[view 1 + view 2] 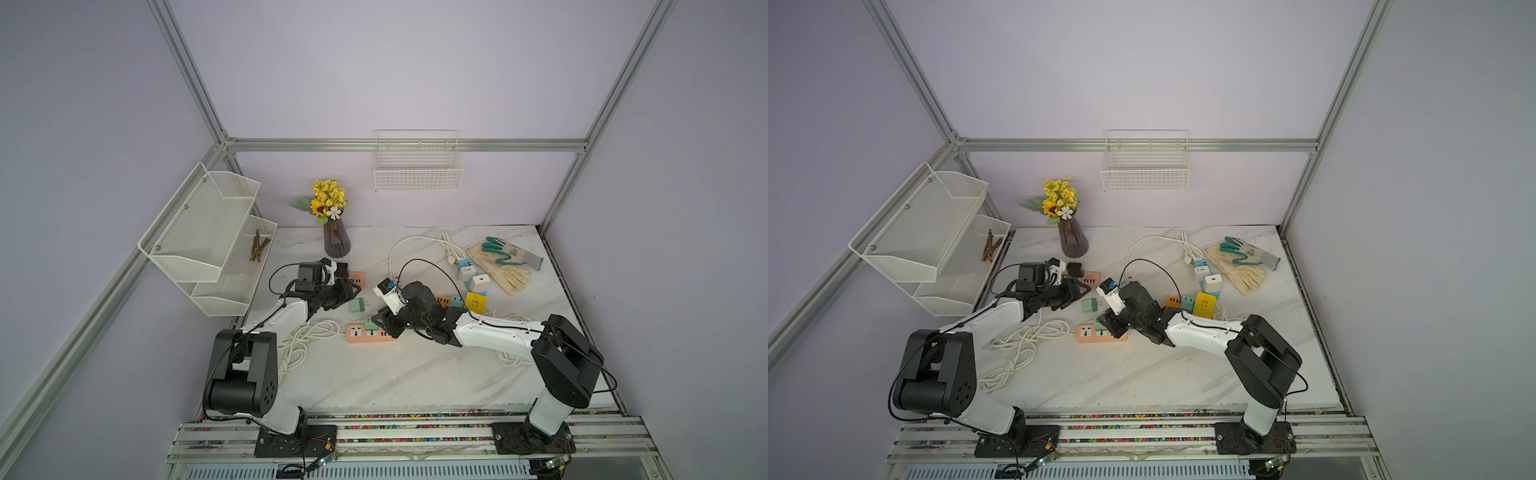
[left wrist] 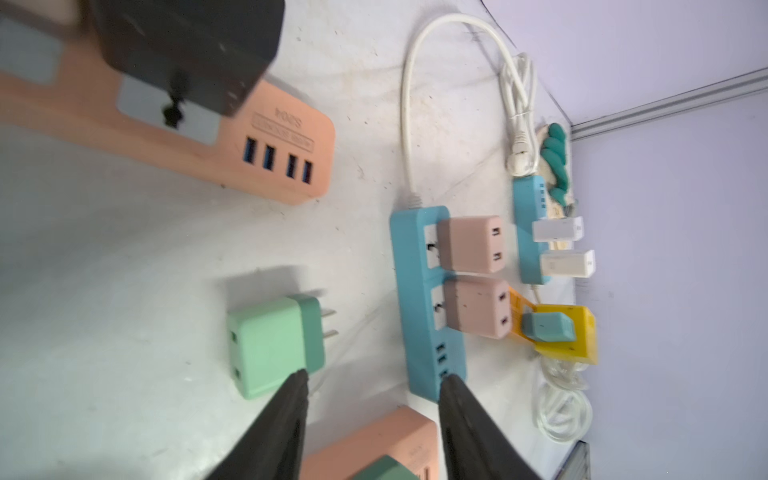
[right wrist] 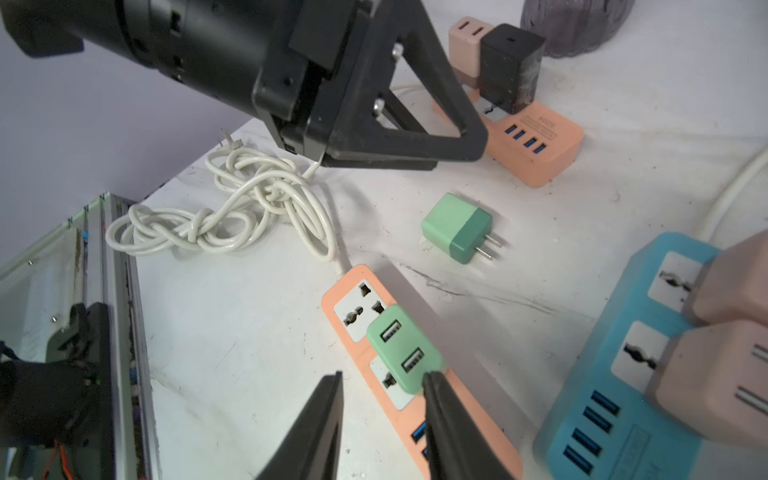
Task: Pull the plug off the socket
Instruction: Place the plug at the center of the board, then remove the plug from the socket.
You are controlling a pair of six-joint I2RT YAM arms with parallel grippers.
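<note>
1. The target is the green plug (image 3: 405, 353). It is seated in the peach power strip (image 3: 469, 409) on the worktop (image 3: 249, 332), next to an empty socket.
2. The right tool (image 3: 382, 376) hangs just over it, jaws partly apart and empty. One finger (image 3: 440, 407) seems to touch the plug's corner, though the angle leaves that unsure.
3. Shift sideways until the plug sits squarely between the jaws, then lower and close on its flat sides.
4. Pull straight along the prongs, not at a slant, or the light strip may lift with it.
5. The left tool (image 2: 376, 374), jaws apart and empty beside a loose green plug (image 2: 274, 345), could pin the strip down.
</note>
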